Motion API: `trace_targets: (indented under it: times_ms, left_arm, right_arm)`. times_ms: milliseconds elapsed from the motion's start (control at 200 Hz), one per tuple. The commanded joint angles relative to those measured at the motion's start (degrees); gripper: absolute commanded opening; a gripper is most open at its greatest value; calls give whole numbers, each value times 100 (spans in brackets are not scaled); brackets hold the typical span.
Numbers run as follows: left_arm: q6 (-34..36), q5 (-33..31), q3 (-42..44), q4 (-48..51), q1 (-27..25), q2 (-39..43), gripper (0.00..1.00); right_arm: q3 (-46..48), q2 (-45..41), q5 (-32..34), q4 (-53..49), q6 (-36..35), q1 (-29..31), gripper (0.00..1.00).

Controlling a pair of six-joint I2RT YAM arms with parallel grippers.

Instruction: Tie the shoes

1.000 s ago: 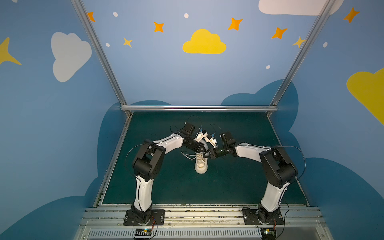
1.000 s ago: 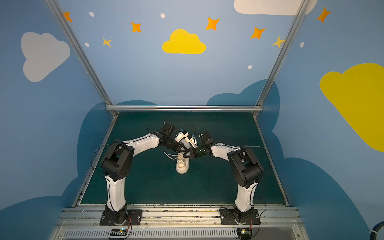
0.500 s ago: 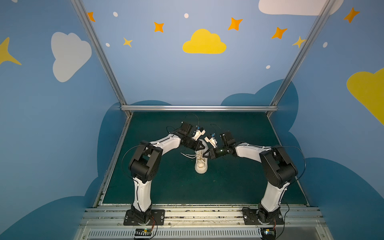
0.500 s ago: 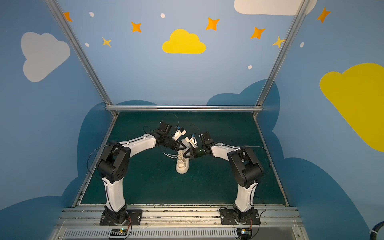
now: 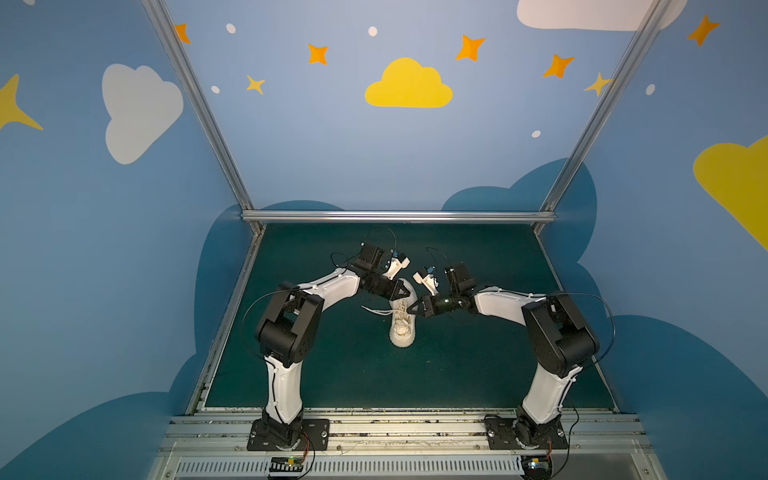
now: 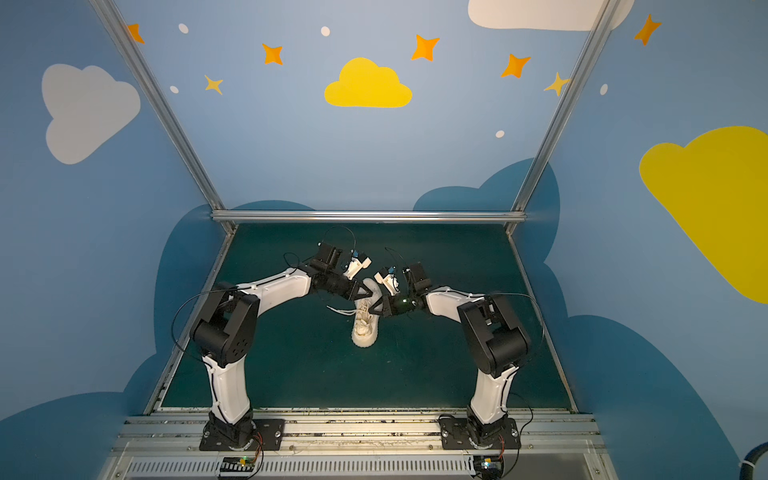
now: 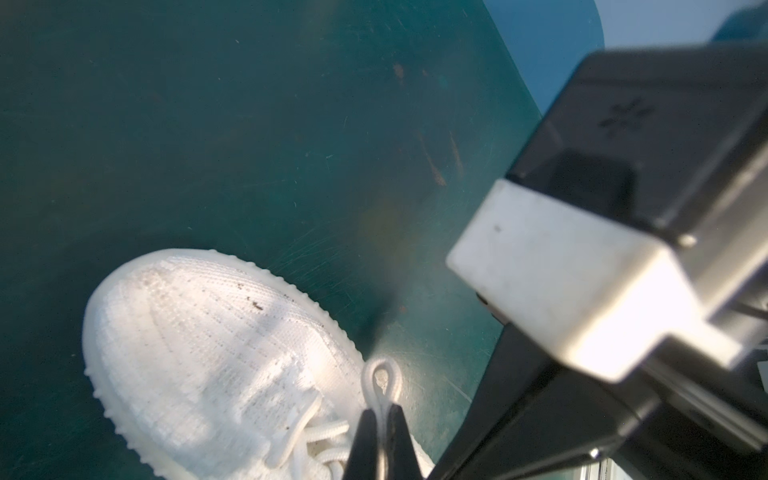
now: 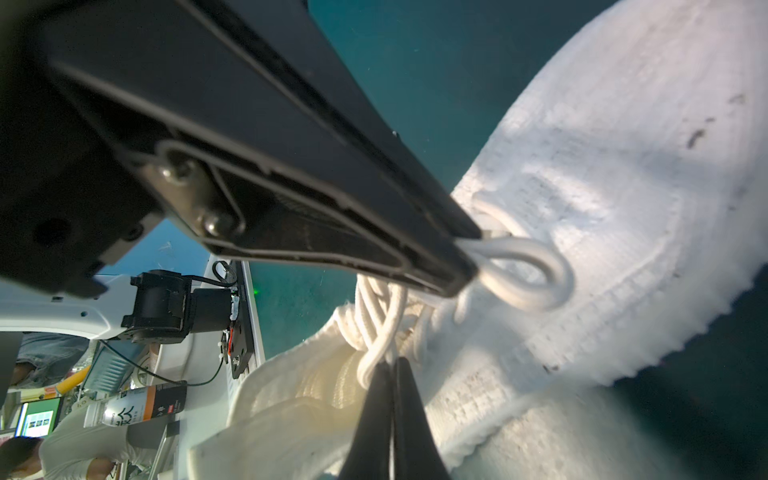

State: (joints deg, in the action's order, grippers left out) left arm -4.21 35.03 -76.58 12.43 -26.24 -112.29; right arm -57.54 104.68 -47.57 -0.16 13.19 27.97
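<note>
A small cream-white knit sneaker (image 5: pixel 402 332) with a bumpy pale sole is seen in both top views. It is laid in the middle of the dark green tabletop (image 5: pixel 332 374). Its toe is pointed to 12 o'clock and its heel to 6 o'clock. The left claw (image 5: pixel 404 292) is reached in over the sneaker from 10 o'clock, and the right claw (image 5: pixel 412 309) from 3 o'clock. The two tips are held close together above the long cream-white round laces (image 5: pixel 400 312). One loose lace end (image 5: pixel 374 310) is laid out on the tabletop toward 9 o'clock.

From up there, what is held cannot be made out. That is shown only by the wrist views. In the left wrist view the left claw (image 7: pixel 380 417) is squeezed tight on a small lace loop (image 7: pixel 365 380), which is poked out past its tips by the sneaker's edge. In the right wrist view the right claw (image 8: pixel 392 374) is pinched tight on a second lace loop (image 8: pixel 368 365), next to the sneaker's opening. The left claw's loop is seen there too, and dark specks (image 8: pixel 696 137) are shown on the knit.
</note>
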Motion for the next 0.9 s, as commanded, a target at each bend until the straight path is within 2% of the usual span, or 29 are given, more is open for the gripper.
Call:
trace_targets:
  times_ms: [0, 896]
  left_arm:
    - [-1, 130, 73, -58, 29, 199, 3]
    - [15, -26, 187, -90, 114, 440, 3]
  right_arm:
    - [93, -253, -77, 29, 43, -50, 0]
    - [398, -607, -69, -631, -247, -225, 0]
